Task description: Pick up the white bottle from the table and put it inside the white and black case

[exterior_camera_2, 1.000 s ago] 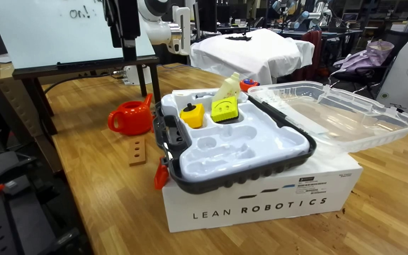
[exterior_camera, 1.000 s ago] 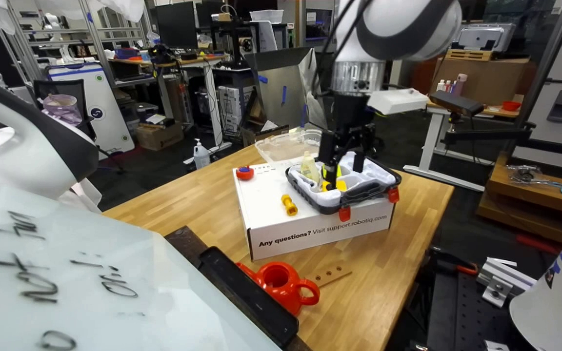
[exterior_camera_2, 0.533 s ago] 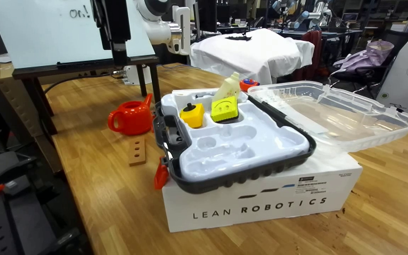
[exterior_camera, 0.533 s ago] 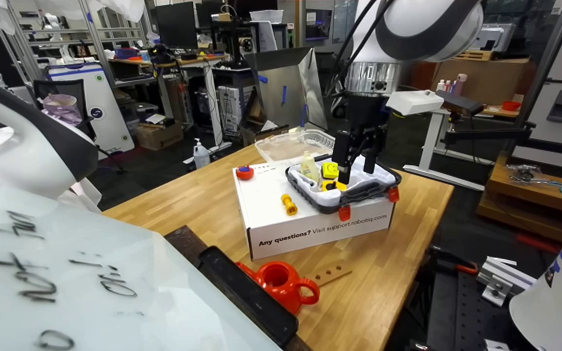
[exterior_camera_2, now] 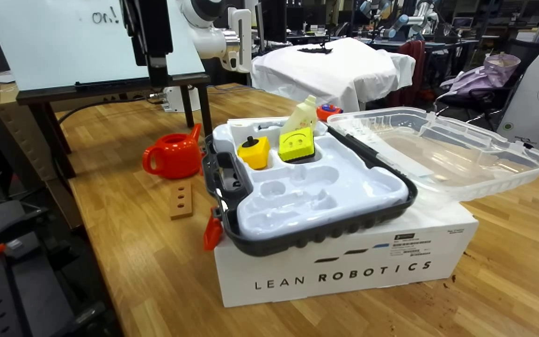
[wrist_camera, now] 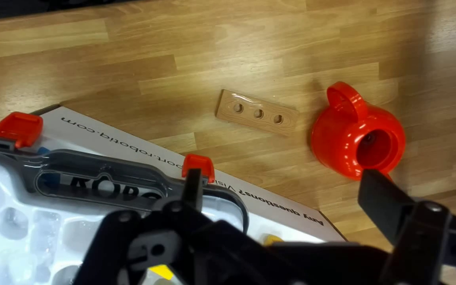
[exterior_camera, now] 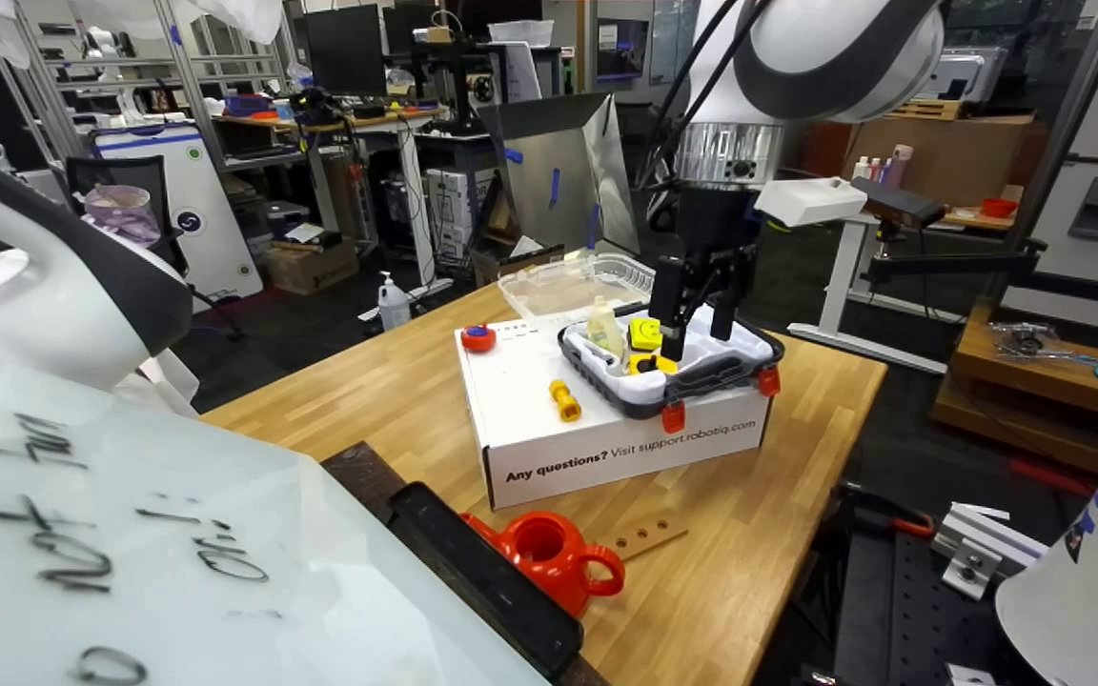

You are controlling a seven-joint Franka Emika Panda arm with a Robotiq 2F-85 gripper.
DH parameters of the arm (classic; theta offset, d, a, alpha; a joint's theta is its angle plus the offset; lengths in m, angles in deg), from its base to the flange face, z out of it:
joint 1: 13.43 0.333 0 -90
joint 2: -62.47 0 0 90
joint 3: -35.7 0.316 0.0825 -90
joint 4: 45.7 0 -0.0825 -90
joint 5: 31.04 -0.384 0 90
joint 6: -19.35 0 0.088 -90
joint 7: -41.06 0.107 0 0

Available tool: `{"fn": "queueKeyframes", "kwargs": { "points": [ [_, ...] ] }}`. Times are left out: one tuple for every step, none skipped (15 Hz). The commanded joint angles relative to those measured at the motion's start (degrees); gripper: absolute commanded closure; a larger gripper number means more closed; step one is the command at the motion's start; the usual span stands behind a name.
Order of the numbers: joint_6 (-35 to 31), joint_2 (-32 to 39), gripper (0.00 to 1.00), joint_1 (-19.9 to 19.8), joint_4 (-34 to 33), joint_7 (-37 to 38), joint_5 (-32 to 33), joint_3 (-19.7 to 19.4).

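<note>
The pale, whitish bottle [exterior_camera: 603,327] stands tilted in a back compartment of the open case; in an exterior view [exterior_camera_2: 301,116] its base is hidden behind a yellow-green block. It does not show in the wrist view. The case has a black rim and a white moulded insert [exterior_camera_2: 353,175]; its handle side shows in the wrist view [wrist_camera: 97,159]. It rests on a white cardboard box [exterior_camera_2: 344,271]. My gripper [exterior_camera: 697,333] hangs at upper left in an exterior view [exterior_camera_2: 158,77], clear of the bottle. Its fingers are wide apart and empty in the wrist view [wrist_camera: 282,178].
The case holds a yellow piece [exterior_camera_2: 254,153] and a smiley block [exterior_camera_2: 296,144]. Its clear lid [exterior_camera_2: 447,154] lies open behind. A yellow bolt [exterior_camera: 564,400] and red round thing [exterior_camera: 477,338] sit on the box. A red teapot [wrist_camera: 346,138] and wooden strip [wrist_camera: 257,113] lie on the table.
My open gripper has moved away from the yellow pieces and the bottle, right in an exterior view, then stopped. Over the last half second nothing visibly moves. The bottle has stayed in the case.
</note>
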Motion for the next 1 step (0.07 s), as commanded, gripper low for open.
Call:
{"fn": "queueKeyframes", "kwargs": {
  "points": [
    [0.1, 0.0, 0.0, -0.5, -0.1, -0.2, -0.2, 0.5]
  ]
}}
